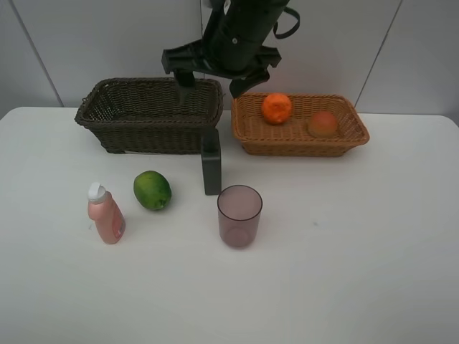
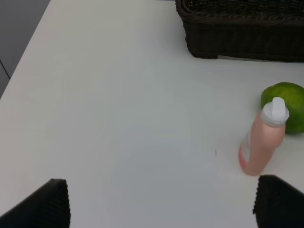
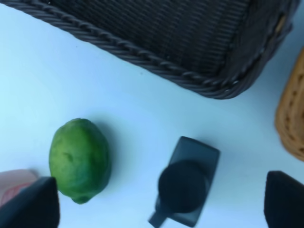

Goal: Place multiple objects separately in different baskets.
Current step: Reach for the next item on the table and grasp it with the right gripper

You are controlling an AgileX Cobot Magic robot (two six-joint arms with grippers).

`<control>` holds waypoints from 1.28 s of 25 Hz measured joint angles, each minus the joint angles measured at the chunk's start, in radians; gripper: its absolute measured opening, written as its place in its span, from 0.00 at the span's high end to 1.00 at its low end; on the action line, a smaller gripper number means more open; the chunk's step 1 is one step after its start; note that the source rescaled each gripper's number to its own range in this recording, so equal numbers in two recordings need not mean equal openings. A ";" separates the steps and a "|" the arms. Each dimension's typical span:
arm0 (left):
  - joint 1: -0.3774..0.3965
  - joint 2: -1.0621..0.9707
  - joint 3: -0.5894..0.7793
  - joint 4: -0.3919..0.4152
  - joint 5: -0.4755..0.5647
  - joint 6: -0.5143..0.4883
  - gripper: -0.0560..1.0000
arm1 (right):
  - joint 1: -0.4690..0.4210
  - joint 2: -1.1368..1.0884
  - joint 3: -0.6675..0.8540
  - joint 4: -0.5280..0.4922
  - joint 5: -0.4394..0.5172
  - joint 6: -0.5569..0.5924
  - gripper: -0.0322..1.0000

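The dark brown basket (image 1: 147, 115) stands at the back left and looks empty. The tan basket (image 1: 301, 132) at the back right holds the orange (image 1: 276, 108) and the peach-like fruit (image 1: 323, 124). The dark green bottle (image 1: 211, 168) stands upright in front of the dark basket's right end. The green fruit (image 1: 152, 190), pink bottle (image 1: 105, 213) and purple cup (image 1: 239, 215) stand on the table. My right gripper (image 1: 213, 80) is open and empty, high above the dark green bottle (image 3: 185, 187). My left gripper (image 2: 161, 204) is open and empty; it is out of the exterior view.
The white table (image 1: 358, 251) runs back to a grey wall behind the baskets. In the left wrist view the table's left edge (image 2: 23, 61) shows beside a dark floor.
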 joint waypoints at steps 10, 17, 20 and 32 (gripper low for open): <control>0.000 0.000 0.000 0.000 0.000 0.000 0.00 | 0.061 0.097 -0.063 -0.069 0.078 0.171 0.08; 0.000 0.000 0.000 0.000 0.000 0.000 0.00 | 0.063 0.119 -0.063 -0.140 0.117 0.258 0.08; 0.000 0.000 0.000 0.000 0.000 0.000 0.00 | 0.063 0.119 -0.063 -0.143 0.105 0.292 0.08; 0.000 0.000 0.000 0.000 0.000 0.000 0.00 | 0.072 0.189 -0.064 -0.163 0.089 0.323 0.08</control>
